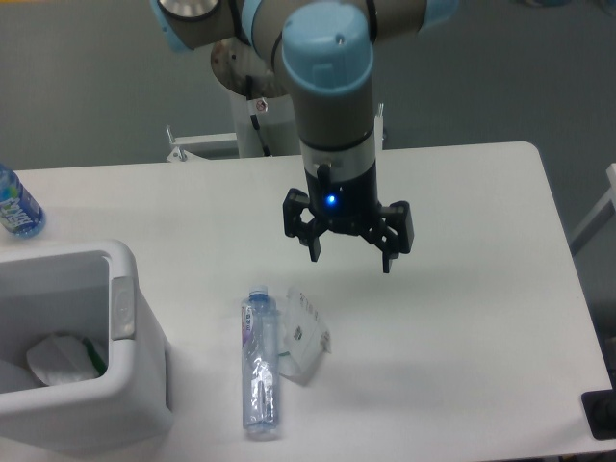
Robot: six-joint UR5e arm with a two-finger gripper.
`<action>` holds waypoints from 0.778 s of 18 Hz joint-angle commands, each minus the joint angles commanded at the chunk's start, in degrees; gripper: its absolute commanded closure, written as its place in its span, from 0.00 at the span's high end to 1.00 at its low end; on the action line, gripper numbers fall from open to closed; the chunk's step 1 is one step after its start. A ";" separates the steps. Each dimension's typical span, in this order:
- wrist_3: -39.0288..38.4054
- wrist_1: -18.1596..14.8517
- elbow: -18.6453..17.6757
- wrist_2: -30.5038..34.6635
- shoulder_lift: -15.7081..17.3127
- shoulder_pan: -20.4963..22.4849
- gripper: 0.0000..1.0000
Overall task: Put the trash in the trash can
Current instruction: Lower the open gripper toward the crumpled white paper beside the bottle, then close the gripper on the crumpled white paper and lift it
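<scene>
My tool (348,252) hangs above the worktop (462,318) with its fingers spread wide and nothing between them. It sits up and to the right of the trash, well apart from it.

Both pieces I have to clear are on the worktop, untouched as far as I can see. The bottle (258,361) lies flat, cap pointing toward the far edge, base toward the near edge. The wrapper (302,335) lies just beside it on the right, touching or nearly touching its side; I cannot tell which.

The bin (115,371) stands at the left near corner, open at the top, near the bottle. Something pale and crumpled with a bit of green already lies inside; I cannot say what it is.

So I judge the task barely begun: two pickups and two drops are left. The other bottle (16,204) at the far left edge stays out of it.

I expect the thin, flat wrapper to be the harder grasp.
</scene>
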State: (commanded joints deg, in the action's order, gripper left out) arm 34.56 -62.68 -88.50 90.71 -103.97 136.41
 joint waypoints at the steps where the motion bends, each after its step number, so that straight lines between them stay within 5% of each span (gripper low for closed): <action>1: -1.49 0.71 -0.53 -0.18 -0.96 -0.87 1.00; 7: -1.86 2.91 -2.63 -0.27 -8.70 -5.54 1.00; 14: -2.39 7.91 -5.10 0.08 -12.83 -6.59 1.00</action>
State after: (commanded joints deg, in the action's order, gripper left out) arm 32.17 -54.76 -93.61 90.79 -116.80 129.82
